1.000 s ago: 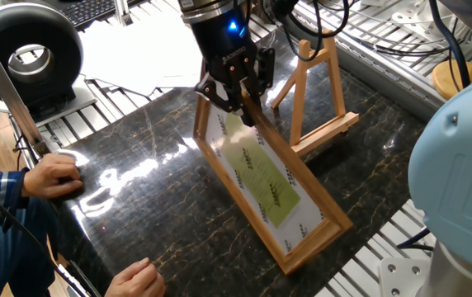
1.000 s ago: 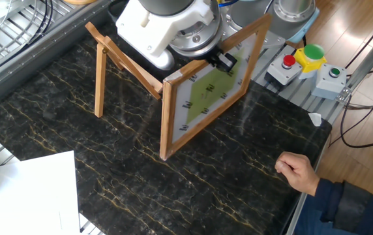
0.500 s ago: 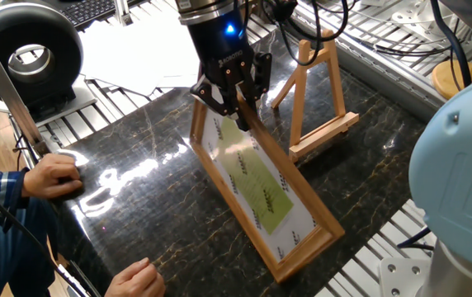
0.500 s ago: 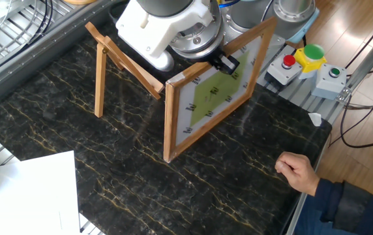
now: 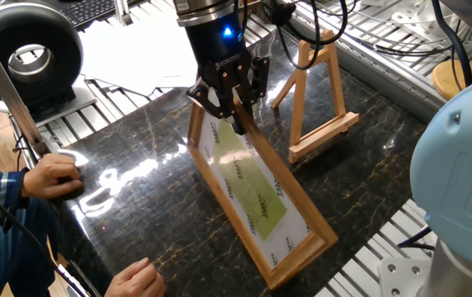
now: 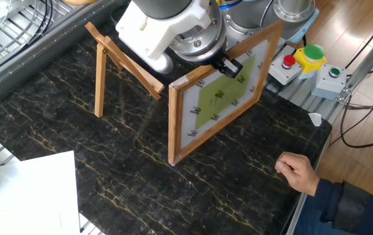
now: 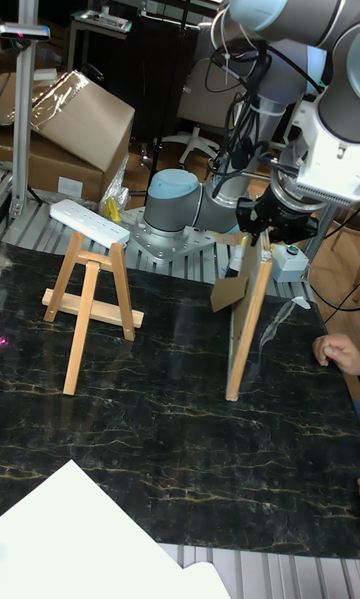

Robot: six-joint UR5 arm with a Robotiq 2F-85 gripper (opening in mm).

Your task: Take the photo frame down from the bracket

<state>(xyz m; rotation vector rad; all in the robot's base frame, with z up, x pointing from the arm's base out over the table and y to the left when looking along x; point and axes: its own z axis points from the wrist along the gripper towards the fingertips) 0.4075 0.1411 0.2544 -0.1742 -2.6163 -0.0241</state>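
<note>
The photo frame [image 5: 257, 194], light wood with a white mat and a yellow-green picture, is off the bracket and leans steeply over the dark marble table [image 5: 153, 148]. My gripper [image 5: 233, 111] is shut on its upper edge. In the other fixed view, the photo frame [image 6: 216, 101] stands tilted with its lower corner at the tabletop, my gripper [image 6: 223, 64] at its top. The tall fixed view shows the photo frame [image 7: 246, 319] edge-on under my gripper [image 7: 263, 231]. The bracket [image 5: 318, 91], a small A-shaped easel, stands bare behind it; the bracket [image 6: 118, 62] [image 7: 90, 299] is well apart from the frame.
A person's hands [image 5: 54, 175] [image 5: 141, 276] rest at the table's near edge; one hand [image 6: 297, 171] lies right of the frame. White paper [image 6: 30, 189] covers a table corner. A button box [image 6: 304, 62] and my pale-blue base [image 5: 459, 181] flank the table.
The gripper has carried the photo frame farther from the bracket, toward the person's side of the table. The bracket and the hands have stayed still.
</note>
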